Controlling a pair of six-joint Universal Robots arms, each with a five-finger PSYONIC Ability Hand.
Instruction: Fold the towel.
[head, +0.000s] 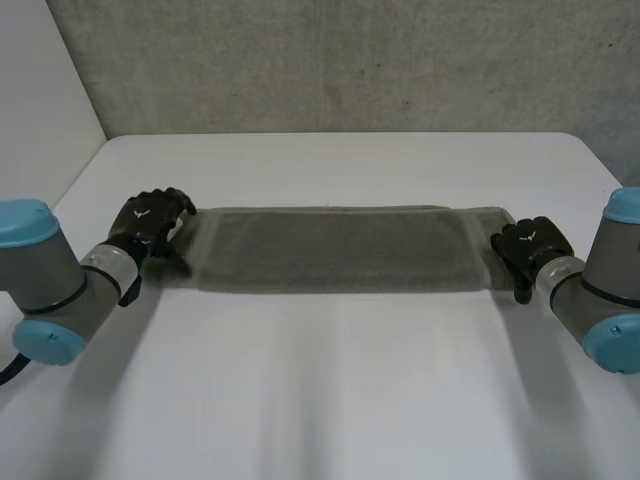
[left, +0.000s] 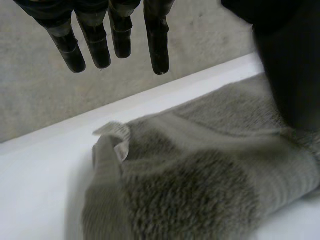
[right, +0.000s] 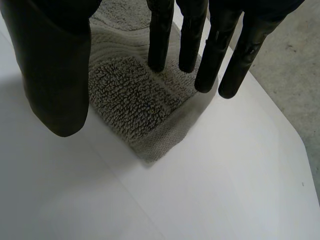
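1 towel (head: 335, 250) flat on surface (head: 330, 390) | left robot hand (head: 150, 225) released, one end | right robot hand (head: 528, 250) released, other end

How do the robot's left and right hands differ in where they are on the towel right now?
The left hand is at the towel's left end, the right hand at its right end. The left hand's fingers reach beyond the towel's edge; the right hand's fingers hang over a towel corner. Both have straight fingers, holding nothing.

Grey towel (head: 335, 248), white table (head: 330, 390), black hands
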